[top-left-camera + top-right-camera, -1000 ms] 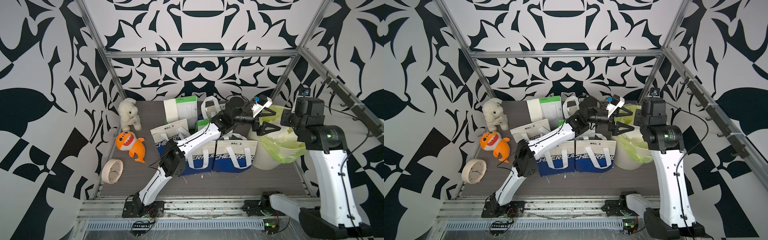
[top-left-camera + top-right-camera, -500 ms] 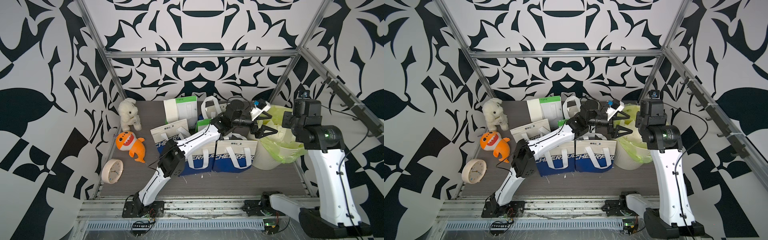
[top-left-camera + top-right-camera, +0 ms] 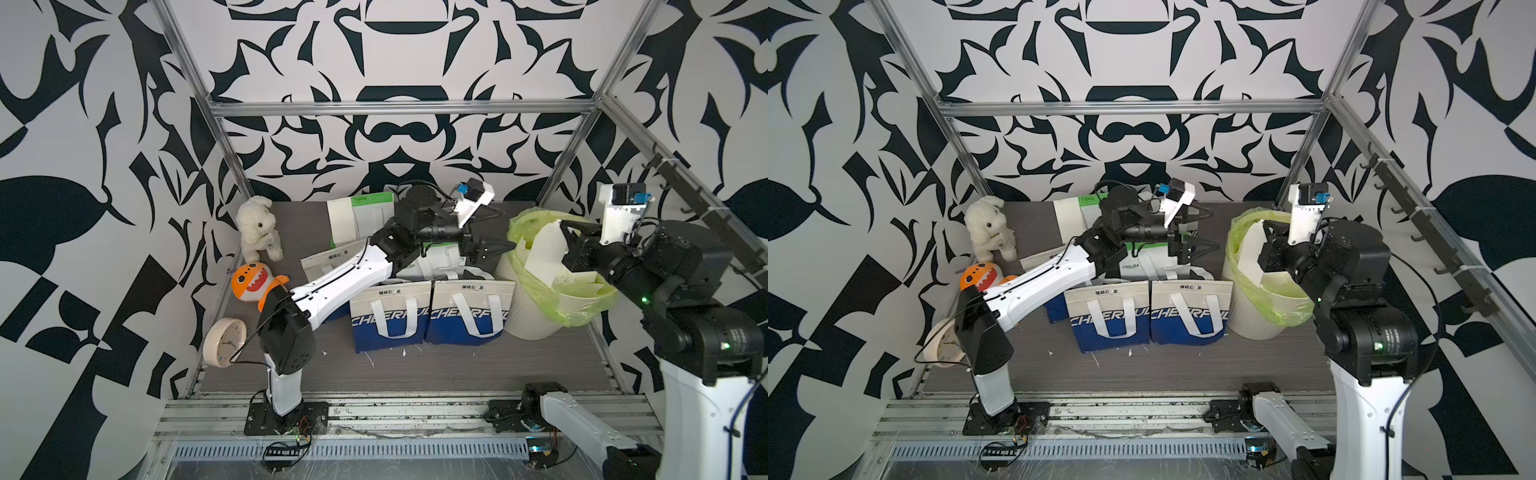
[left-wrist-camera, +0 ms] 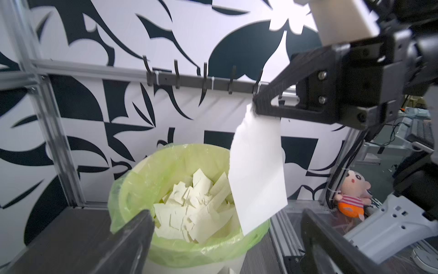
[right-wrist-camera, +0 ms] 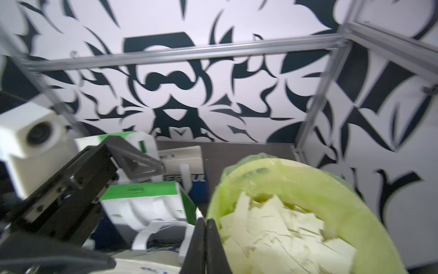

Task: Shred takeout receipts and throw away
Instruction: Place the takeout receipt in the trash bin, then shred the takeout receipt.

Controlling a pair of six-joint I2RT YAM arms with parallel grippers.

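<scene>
1. Now the right claw (image 4: 258,108) is clenched on the top edge of a receipt piece (image 4: 258,178), a plain cream-white slip that hangs straight down from its tips.
2. The slip hangs over the mouth of the white bin (image 4: 237,261), at the side nearest the left claw. Whether its lower corner touches the green liner (image 4: 132,189) I cannot tell.
3. Inside the bin lies a heap of torn pieces (image 4: 189,213) in the same cream-white paper, also seen from the right wrist (image 5: 272,232).
4. The left claw (image 3: 496,232) is released, its jaws spread wide with nothing between them. It points at the bin from just beside it, held above the bags.
5. In both top views two blue-and-white bags (image 3: 390,316) (image 3: 1108,316) stand side by side on the bench (image 3: 415,374), just beside the bin.
6. A few small white scraps (image 3: 403,353) lie on the bench in front of those bags.
7. At the far-left edge of the bench sit a white plush rabbit (image 3: 257,228), an orange plush shark (image 3: 253,282) and a round clock (image 3: 224,340), well apart from the bin.
</scene>
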